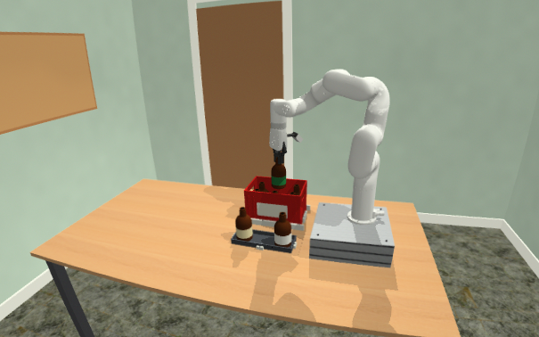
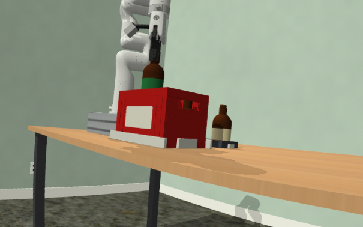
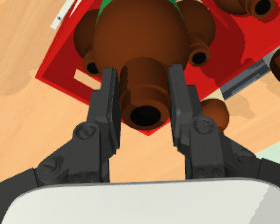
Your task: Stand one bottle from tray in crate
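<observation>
My gripper (image 1: pixel 279 159) (image 2: pixel 154 57) (image 3: pixel 143 84) is shut on the neck of a brown bottle with a green label (image 1: pixel 279 176) (image 2: pixel 152 77) (image 3: pixel 136 26). The bottle hangs upright, its lower part inside the red crate (image 1: pixel 274 206) (image 2: pixel 162 117) (image 3: pixel 60 70) and its green band at the rim. Other brown bottles (image 1: pixel 296 190) stand in the crate's cells. Two brown bottles with cream labels, the left one (image 1: pixel 243 226) and the right one (image 1: pixel 282 230) (image 2: pixel 222 124), stand upright on the dark tray (image 1: pixel 261 241) (image 2: pixel 227 144) in front of the crate.
The crate sits between grey stops (image 2: pixel 138 139) on the wooden table (image 1: pixel 170 241) (image 2: pixel 294 168). The arm's grey base block (image 1: pixel 352 236) (image 2: pixel 101 123) stands right beside the crate. A door and a cork board are on the far walls.
</observation>
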You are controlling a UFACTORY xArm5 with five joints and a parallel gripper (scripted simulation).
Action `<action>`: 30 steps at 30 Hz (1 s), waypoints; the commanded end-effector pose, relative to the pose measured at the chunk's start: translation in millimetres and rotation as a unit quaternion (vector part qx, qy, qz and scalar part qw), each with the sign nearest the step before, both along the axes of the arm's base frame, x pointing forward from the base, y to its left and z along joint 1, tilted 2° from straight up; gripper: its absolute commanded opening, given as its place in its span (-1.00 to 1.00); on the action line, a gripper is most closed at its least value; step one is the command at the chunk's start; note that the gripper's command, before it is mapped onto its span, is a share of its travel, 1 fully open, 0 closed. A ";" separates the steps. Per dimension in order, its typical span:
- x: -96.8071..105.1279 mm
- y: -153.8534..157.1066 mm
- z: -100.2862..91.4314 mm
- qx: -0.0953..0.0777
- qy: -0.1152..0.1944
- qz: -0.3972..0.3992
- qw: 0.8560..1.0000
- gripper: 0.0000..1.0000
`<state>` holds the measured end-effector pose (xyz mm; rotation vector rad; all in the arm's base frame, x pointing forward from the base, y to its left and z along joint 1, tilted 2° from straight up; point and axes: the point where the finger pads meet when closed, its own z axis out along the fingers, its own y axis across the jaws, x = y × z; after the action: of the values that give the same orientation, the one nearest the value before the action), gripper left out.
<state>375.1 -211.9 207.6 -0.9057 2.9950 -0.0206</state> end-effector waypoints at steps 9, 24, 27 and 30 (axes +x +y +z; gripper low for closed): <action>0.8 -1.1 -4.6 -0.001 -0.002 0.000 1.000 -1.00; 1.1 -1.3 -19.4 -0.001 -0.002 0.000 1.000 -1.00; 1.1 -1.4 -23.0 -0.001 -0.002 0.000 1.000 -1.00; 1.2 -1.4 -26.4 -0.001 -0.002 0.000 1.000 -1.00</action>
<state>375.1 -212.7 183.8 -0.9058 2.9951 -0.0205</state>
